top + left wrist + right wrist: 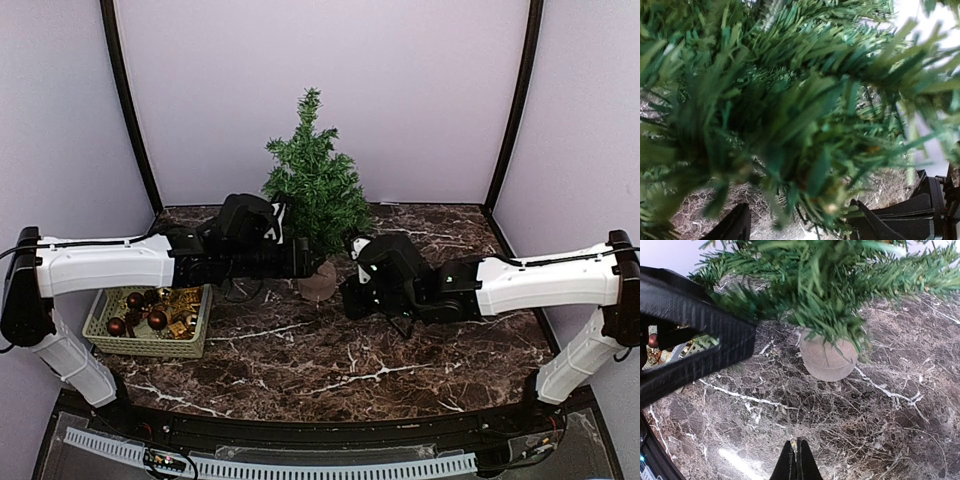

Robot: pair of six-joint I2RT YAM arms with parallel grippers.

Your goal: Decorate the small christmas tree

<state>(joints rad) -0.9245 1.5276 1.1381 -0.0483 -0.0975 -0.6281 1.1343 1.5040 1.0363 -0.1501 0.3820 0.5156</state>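
The small christmas tree (pixel 315 190) stands at the back middle of the table on its pale round stump base (pixel 318 283). My left gripper (pixel 303 258) is pushed into the tree's lower left branches. In the left wrist view its fingers (pixel 735 225) stand apart, open, with blurred green branch tips (pixel 805 165) between them. Just right of the stump, well above the table, hovers my right gripper (pixel 350 292). In the right wrist view that gripper (pixel 796 460) is shut, short of the stump base (pixel 827 360) and under the branches (pixel 830 285).
A pale green basket (pixel 196 335) holding dark red baubles (pixel 135 300) and gold ornaments (pixel 183 305) sits at the left. The left gripper's black body (pixel 690 340) crosses the right wrist view. Purple walls close off the back and sides.
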